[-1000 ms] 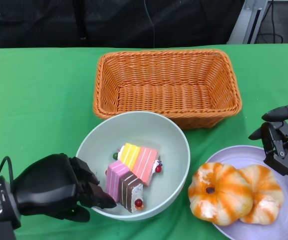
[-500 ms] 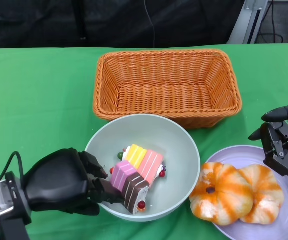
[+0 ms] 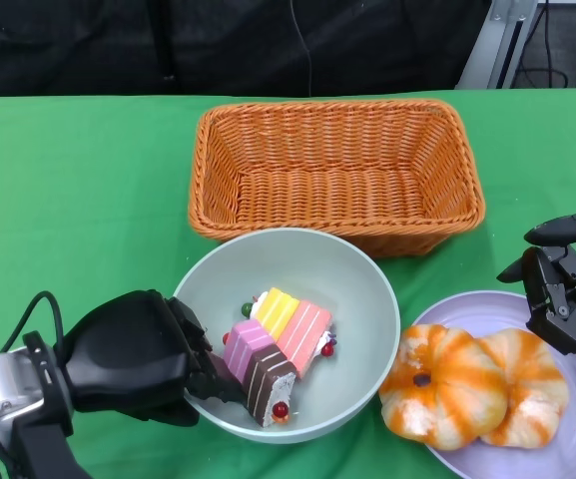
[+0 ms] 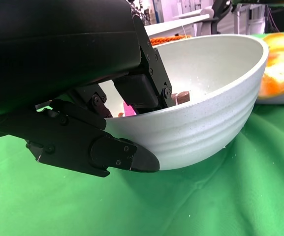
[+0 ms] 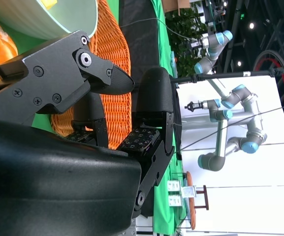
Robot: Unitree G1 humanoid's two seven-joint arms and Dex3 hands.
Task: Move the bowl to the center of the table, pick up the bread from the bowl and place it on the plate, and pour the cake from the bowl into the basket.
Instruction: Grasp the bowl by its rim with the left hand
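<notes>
A pale green bowl (image 3: 359,299) sits in front of the basket and holds four striped cake slices (image 3: 278,339). My left hand (image 3: 133,357) straddles the bowl's near-left rim, with fingers inside and under the wall (image 4: 191,132). Two orange-striped breads (image 3: 472,384) lie on the lilac plate (image 3: 487,454) at the lower right. The orange wicker basket (image 3: 337,165) stands empty behind the bowl. At the right edge my right hand (image 3: 565,289) hovers over the plate, fingers apart, holding nothing.
Green cloth covers the table. The basket's front wall is close to the bowl's far rim. The bowl and the plate nearly touch. Open cloth lies to the left of the basket.
My left hand has shifted the bowl slightly right and closer to the plate, and the cakes slid with it. The right hand has stayed put.
</notes>
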